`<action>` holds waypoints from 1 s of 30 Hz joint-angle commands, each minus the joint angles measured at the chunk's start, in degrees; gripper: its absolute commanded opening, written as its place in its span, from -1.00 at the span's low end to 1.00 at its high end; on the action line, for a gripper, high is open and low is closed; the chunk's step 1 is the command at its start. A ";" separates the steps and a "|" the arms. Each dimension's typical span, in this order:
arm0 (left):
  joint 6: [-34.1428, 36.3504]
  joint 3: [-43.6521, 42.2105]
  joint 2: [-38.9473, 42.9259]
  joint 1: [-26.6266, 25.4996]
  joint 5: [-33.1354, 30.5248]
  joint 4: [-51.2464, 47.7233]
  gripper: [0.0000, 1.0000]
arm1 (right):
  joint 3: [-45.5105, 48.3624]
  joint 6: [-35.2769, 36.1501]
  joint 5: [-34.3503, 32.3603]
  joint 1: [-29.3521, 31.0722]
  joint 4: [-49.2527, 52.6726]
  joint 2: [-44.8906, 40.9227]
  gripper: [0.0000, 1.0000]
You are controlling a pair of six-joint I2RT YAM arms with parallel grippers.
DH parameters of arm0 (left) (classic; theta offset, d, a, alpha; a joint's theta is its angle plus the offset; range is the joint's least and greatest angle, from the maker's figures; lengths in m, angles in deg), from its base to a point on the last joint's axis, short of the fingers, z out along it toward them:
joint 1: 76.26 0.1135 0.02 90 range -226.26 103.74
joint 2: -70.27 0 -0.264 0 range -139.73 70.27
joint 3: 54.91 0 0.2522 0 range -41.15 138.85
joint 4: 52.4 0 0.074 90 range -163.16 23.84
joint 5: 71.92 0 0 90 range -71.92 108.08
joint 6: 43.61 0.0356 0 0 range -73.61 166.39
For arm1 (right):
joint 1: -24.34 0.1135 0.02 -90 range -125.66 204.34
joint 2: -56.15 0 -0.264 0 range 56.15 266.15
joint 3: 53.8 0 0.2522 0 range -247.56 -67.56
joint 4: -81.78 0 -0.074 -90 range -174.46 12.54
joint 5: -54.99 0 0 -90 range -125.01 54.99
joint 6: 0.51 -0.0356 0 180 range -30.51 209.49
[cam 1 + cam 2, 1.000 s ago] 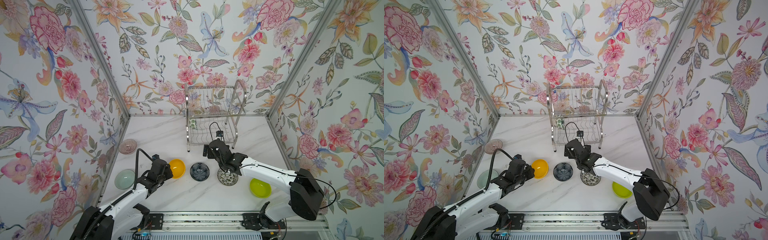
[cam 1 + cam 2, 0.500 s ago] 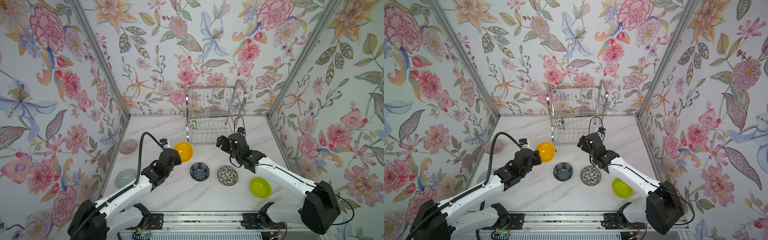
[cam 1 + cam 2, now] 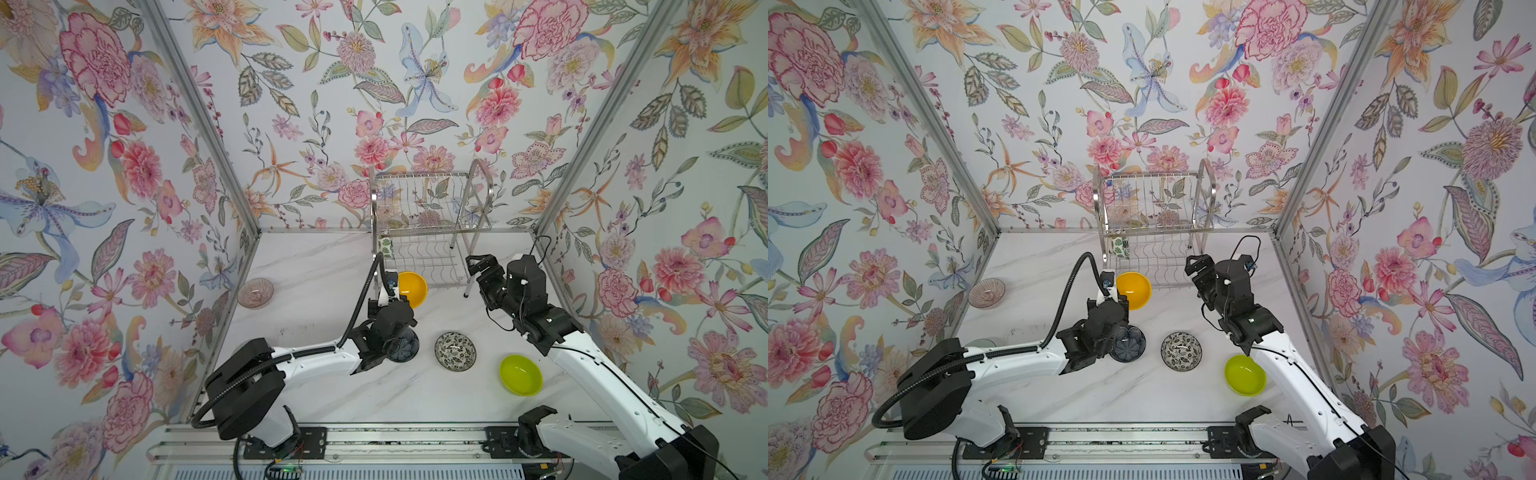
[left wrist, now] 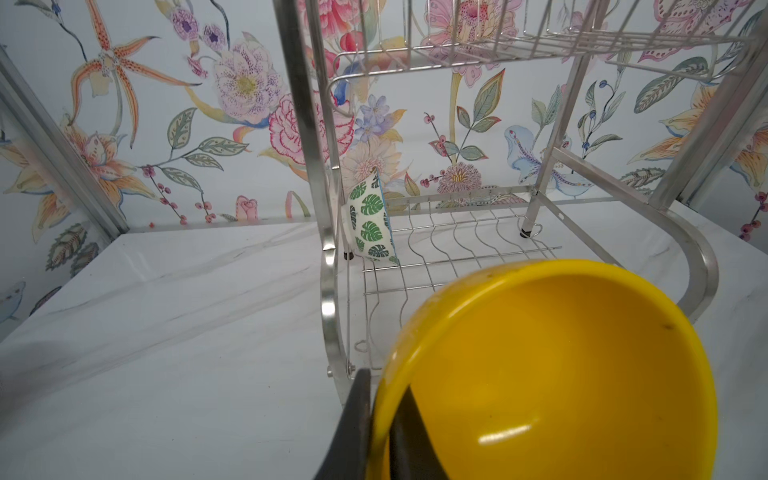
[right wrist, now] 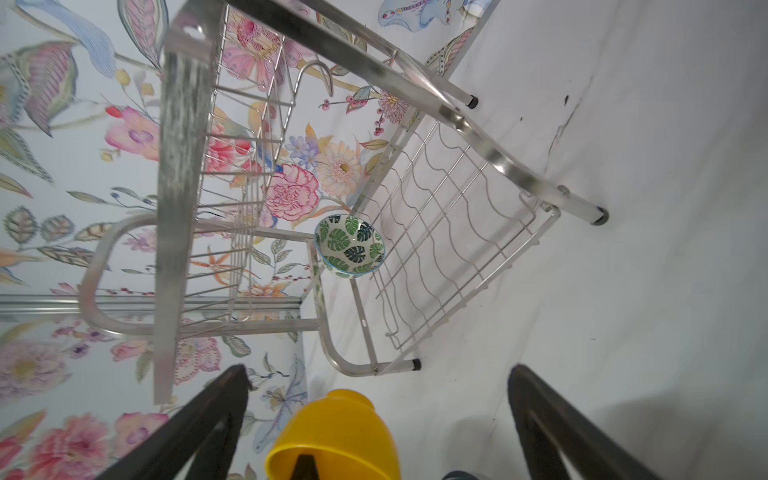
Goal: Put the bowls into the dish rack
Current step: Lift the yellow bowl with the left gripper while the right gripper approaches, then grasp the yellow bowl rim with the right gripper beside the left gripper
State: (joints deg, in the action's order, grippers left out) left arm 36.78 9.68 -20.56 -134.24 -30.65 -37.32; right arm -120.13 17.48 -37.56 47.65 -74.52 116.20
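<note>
Left gripper (image 4: pixel 380 432): my jaws are closed on the rim of the yellow bowl (image 4: pixel 561 374), one finger inside and one outside. The bowl is off the table (image 3: pixel 316 266) and tilted, with its opening towards my left wrist camera. In both top views it hangs at the front left corner of the rack (image 4: pixel 301 104), by the lower shelf. I cannot tell whether it touches the wire.

Right gripper (image 3: pixel 480 264): my jaws are spread wide with nothing between them. It hovers just beside the rack's right front leg and points in at the lower shelf. Its wrist view shows the yellow bowl (image 5: pixel 332 432) from outside, clear of the rack's near foot.

Rack (image 5: pixel 180 166): it stands at the back of the table. It holds only the leaf bowl (image 3: pixel 386 248), which is on edge at the left end of the lower shelf, against the end frame. The upper shelf holds no bowl.

On the table:
- The blue bowl (image 3: pixel 1129 343) is partly under my left arm.
- The floral bowl (image 3: pixel 455 350) sits near the blue one, on its right.
- The lime bowl (image 3: pixel 521 375) is further right, close to my right arm.
- The pink bowl (image 3: pixel 255 293) is by the left wall, well apart from the others.
</note>
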 commanded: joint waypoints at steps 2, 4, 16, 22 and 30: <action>10.74 6.20 -6.28 -1.10 -4.51 13.53 -1.00 | 2.63 -13.47 7.00 -0.64 -5.22 0.12 0.97; 13.99 8.11 -9.49 -1.49 -4.65 17.07 -1.00 | 3.32 -17.36 7.86 -0.30 -8.05 0.91 0.97; 18.28 12.70 -17.09 -1.87 -0.27 24.33 -1.00 | 7.76 -32.57 4.54 3.26 -20.12 2.96 0.89; 19.36 12.80 -18.50 -1.89 0.39 26.65 -1.00 | 8.13 -36.59 1.70 4.20 -22.81 4.39 0.68; 19.45 11.93 -18.50 -2.31 1.23 29.03 -1.00 | 4.08 -38.62 2.38 4.73 -24.17 9.09 0.50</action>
State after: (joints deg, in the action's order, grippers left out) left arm 55.82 20.56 -38.81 -135.72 -30.12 -12.82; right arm -113.29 -19.68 -34.41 51.98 -97.21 124.15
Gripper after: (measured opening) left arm 0.109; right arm 0.753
